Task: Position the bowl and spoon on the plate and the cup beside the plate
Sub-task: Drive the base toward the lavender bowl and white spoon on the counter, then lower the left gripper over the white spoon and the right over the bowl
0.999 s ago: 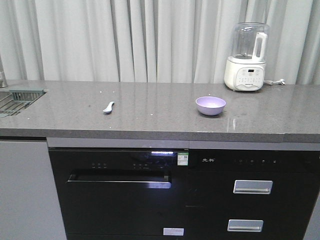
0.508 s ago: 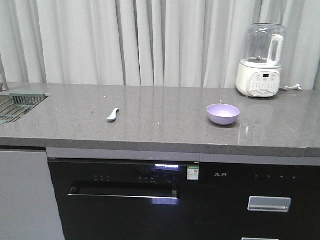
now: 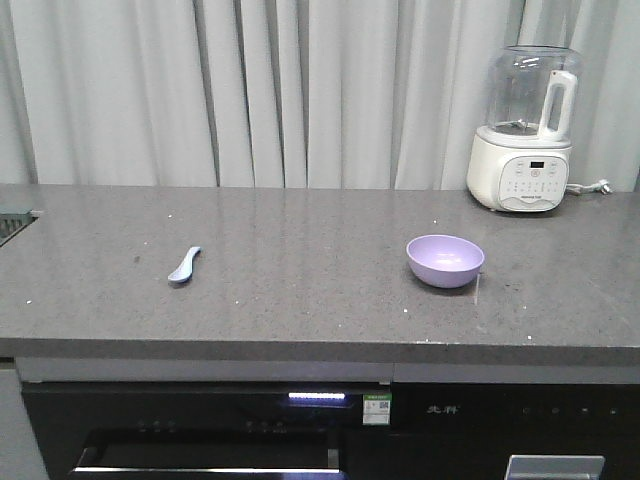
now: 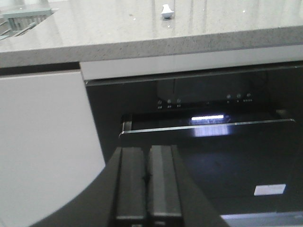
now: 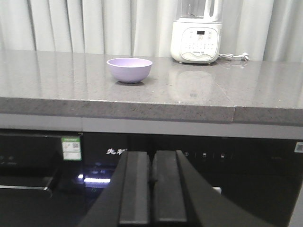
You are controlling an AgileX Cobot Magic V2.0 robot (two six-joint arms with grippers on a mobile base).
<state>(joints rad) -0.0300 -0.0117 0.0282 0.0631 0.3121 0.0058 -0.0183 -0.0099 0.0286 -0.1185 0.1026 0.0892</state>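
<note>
My left gripper and right gripper hang empty, fingers pressed together, below the counter; I judge I'm not yet reaching. The spoon lies above my left fingers, the bowl above-left of my right. Plate and cup aren't visible.

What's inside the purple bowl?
Nothing that shows: the bowl looks empty, with just its smooth purple inside visible. The near part of the bottom is hidden behind its front rim.
</note>
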